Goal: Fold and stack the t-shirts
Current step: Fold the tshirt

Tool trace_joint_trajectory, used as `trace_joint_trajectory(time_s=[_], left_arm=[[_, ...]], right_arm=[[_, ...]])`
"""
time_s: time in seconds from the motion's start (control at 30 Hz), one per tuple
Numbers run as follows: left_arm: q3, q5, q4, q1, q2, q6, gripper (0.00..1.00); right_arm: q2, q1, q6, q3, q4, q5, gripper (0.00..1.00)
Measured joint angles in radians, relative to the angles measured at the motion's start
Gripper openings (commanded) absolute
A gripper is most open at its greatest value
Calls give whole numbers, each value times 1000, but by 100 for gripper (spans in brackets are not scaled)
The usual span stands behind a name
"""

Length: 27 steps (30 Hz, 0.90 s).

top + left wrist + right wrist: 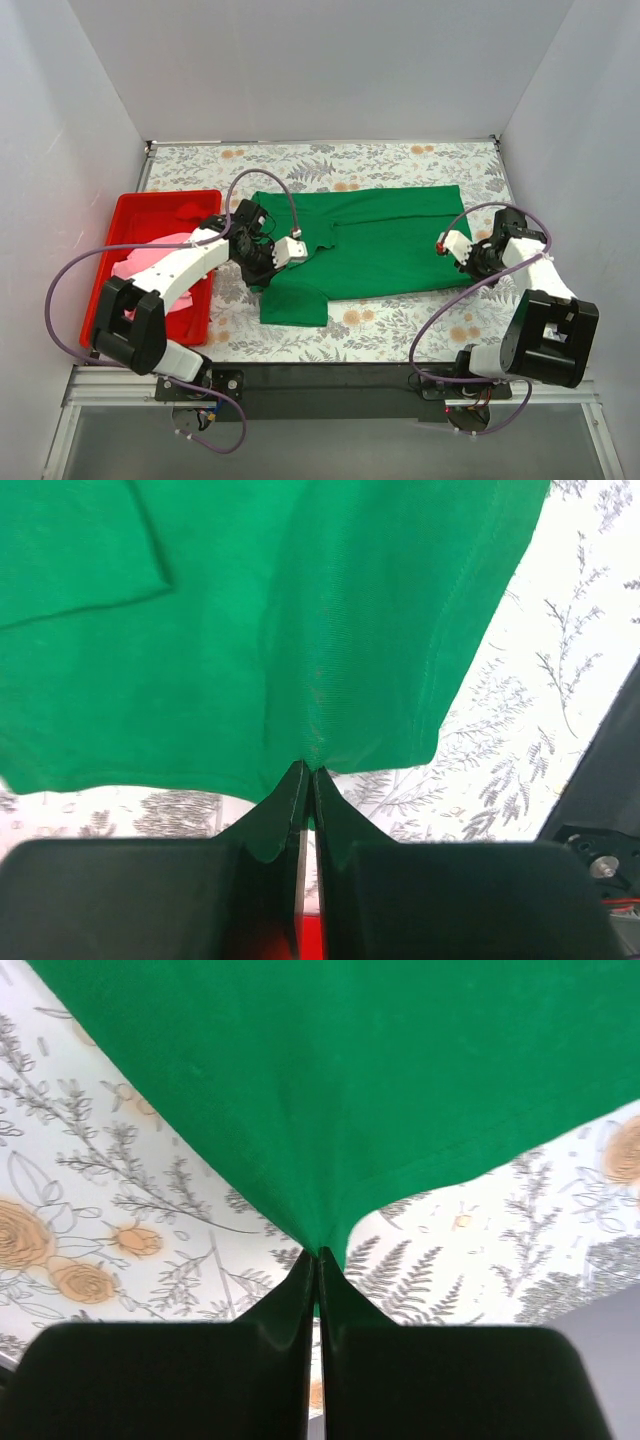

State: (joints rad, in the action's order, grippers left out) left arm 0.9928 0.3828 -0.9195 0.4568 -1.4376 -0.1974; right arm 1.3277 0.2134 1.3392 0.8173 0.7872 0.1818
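Ok, both jaw pairs are pressed together on cloth. Left gripper (308, 772) pinches a thin peak of the green shirt (390, 245) right at its edge. Right gripper (320, 1253) does the same at the far end. Only the fingertips have cloth in either wrist view, so both bites are shallow.

From the top, the shirt lies flat mid-table, collar end at 9 o'clock, hem at 3. Left grip is on the 9 o'clock end, right grip on the 3 o'clock hem. One sleeve (295, 305) sticks out at 7 o'clock, free.

Risks, my read:
- Slip: with bites this shallow, any pull apart along the 9–3 line could strip the cloth out of one jaw pair.
- Skew: if one arm lifts or travels faster, the fold line goes diagonal and the edges won't match.
- Sleeve: the loose one at 7 o'clock may drag or tuck under and bunch the fold.
- Tray (160, 197) sits at 9 o'clock, just beside the left arm, with the pink shirt (150, 265) in it. A wide left swing could clip its wall.
- Table (400, 160): low carry means cloth friction and wrinkles.
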Motion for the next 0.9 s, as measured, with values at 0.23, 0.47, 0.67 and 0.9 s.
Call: trace_joint_trajectory(time_s=[0.23, 0.47, 0.67, 0.9], left_arm=[[140, 14, -14, -61, -121, -7, 0], [274, 22, -19, -111, -222, -20, 0], [375, 31, -23, -116, -301, -24, 0], [492, 53, -53, -141, -398, -45, 0]], right_arm=[[86, 3, 5, 115, 9, 10, 1], [189, 3, 8, 223, 25, 25, 1], [272, 3, 7, 334, 31, 33, 1], [355, 3, 7, 449, 38, 47, 1]])
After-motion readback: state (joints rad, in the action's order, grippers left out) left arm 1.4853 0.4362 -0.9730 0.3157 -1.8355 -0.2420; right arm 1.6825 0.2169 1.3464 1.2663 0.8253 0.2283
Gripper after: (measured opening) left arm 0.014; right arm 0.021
